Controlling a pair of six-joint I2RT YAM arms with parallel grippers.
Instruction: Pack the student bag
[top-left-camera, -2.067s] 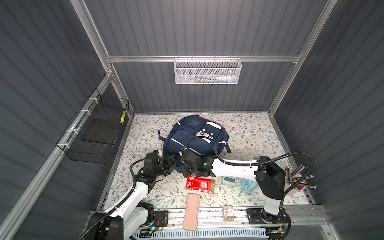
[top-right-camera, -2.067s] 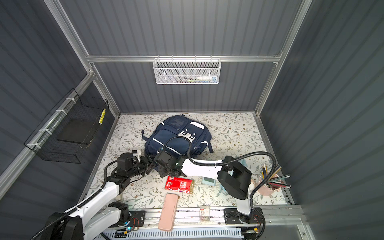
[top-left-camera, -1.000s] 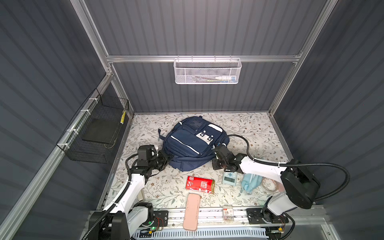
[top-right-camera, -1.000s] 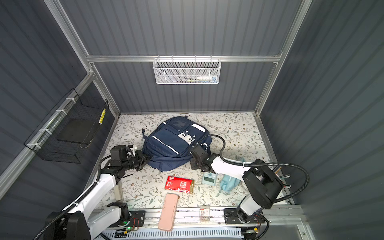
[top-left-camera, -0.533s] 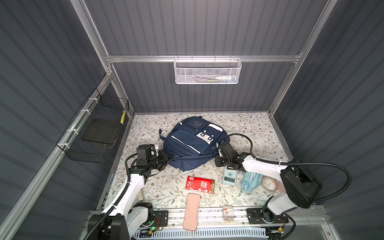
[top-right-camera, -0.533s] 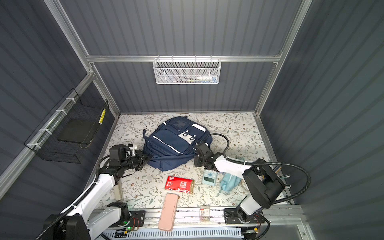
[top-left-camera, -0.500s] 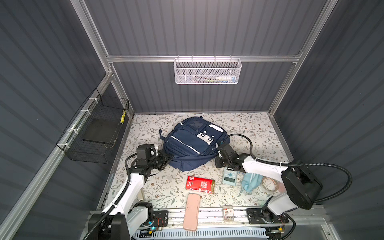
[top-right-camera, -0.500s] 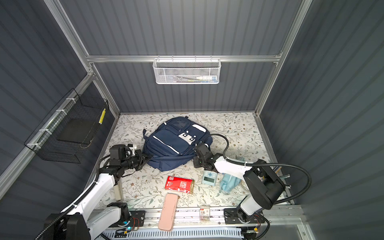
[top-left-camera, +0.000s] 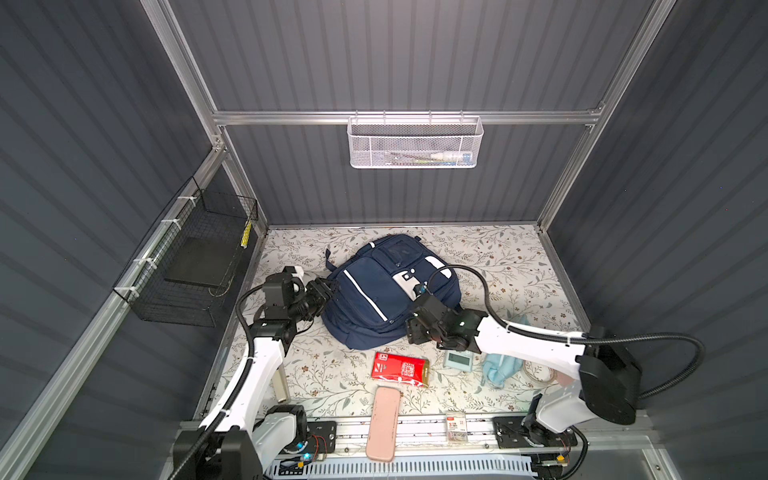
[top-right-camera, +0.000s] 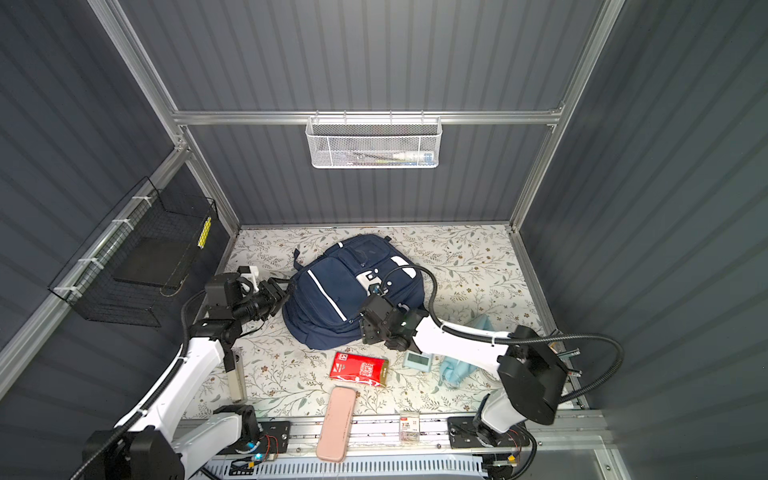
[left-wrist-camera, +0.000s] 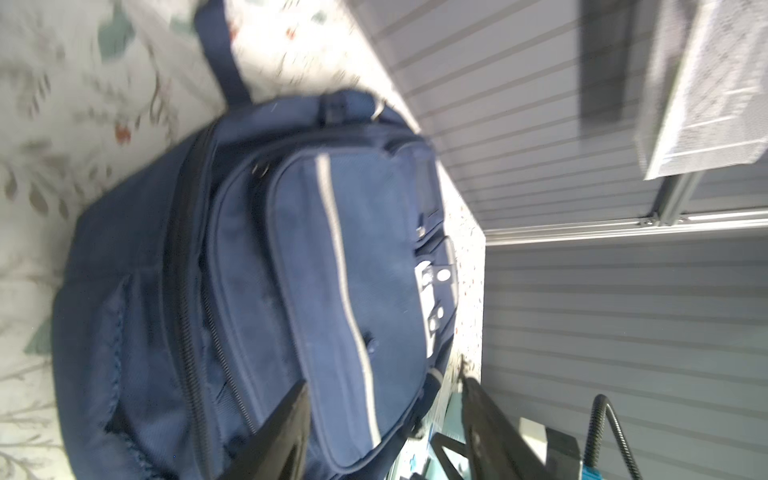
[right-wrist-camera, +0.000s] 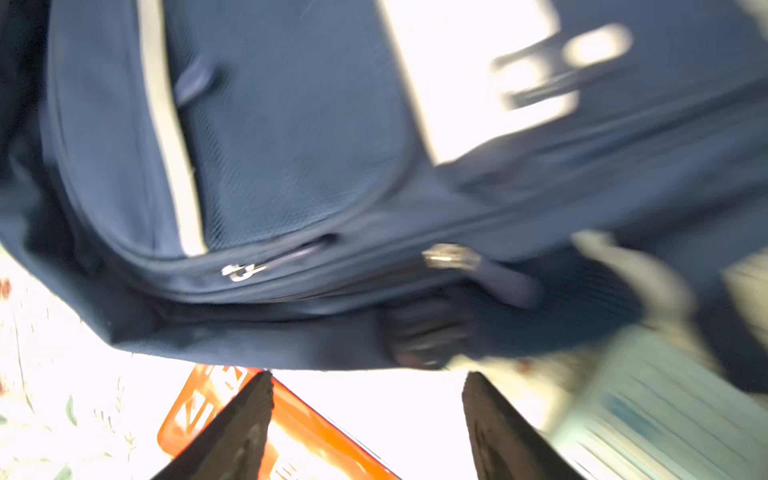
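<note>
The student bag (top-left-camera: 386, 291) (top-right-camera: 349, 291) is a navy backpack with white stripes. It lies flat in the middle of the floral mat. My left gripper (top-left-camera: 326, 291) (top-right-camera: 282, 297) is at its left side. In the left wrist view this gripper (left-wrist-camera: 384, 382) is open, its fingers (left-wrist-camera: 291, 432) spread in front of the bag's striped pocket (left-wrist-camera: 345, 257) and pinching nothing. My right gripper (top-left-camera: 415, 328) (top-right-camera: 368, 328) sits at the bag's near right edge. In the right wrist view it (right-wrist-camera: 368, 376) is open and empty, just short of the bag's zips (right-wrist-camera: 451, 255).
A red packet (top-left-camera: 400, 369), a pink case (top-left-camera: 383, 422), a small pale-blue device (top-left-camera: 459, 359) and a light-blue pouch (top-left-camera: 500, 368) lie in front of the bag. A white mesh basket (top-left-camera: 415, 143) hangs on the back wall. A black wire basket (top-left-camera: 195, 270) hangs on the left wall.
The right gripper was shut on the bag's edge a second ago and has opened and let go. The right gripper has moved to the right.
</note>
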